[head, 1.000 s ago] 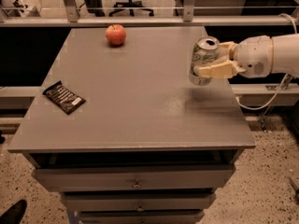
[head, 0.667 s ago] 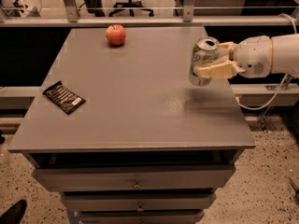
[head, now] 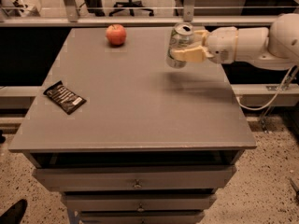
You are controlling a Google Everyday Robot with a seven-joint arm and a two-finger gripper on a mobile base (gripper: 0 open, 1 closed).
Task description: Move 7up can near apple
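Observation:
The 7up can is a silver-green can with a pull-tab top, held upright and lifted above the grey table, near its far right part. My gripper reaches in from the right on a white arm and is shut on the can, its tan fingers wrapped round the can's side. The apple is red-orange and sits on the table at the far edge, left of the can, with a clear gap between them.
A flat black snack packet lies near the table's left edge. The table tops a drawer cabinet. A rail and chair legs stand behind the table. A cable hangs at the right.
My gripper has carried the can left and toward the far edge, lifted off the table, closer to the apple. The apple and packet have not moved.

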